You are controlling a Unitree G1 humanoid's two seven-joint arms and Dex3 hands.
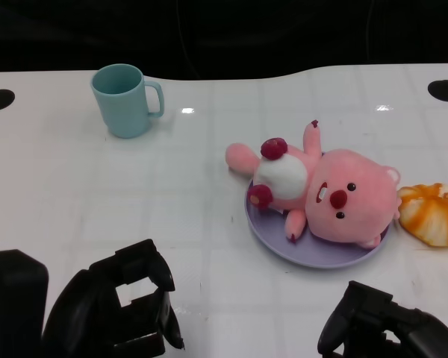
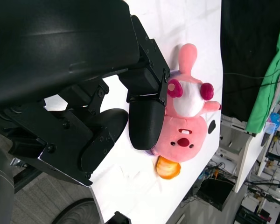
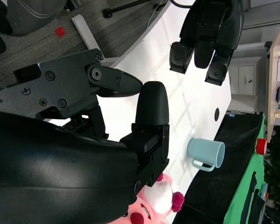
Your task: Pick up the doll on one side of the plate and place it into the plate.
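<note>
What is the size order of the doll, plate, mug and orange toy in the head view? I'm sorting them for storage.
1. Doll and plate: alike in spread, and the doll hides much of the plate, so no ranking.
2. Mug, though it stands farther from the camera.
3. Orange toy, cut by the picture's edge.

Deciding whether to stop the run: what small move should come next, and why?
Probably none beyond keeping both hands back. The pink doll already lies on the purple plate, and the left hand and right hand hold nothing, near the table's front edge.
</note>
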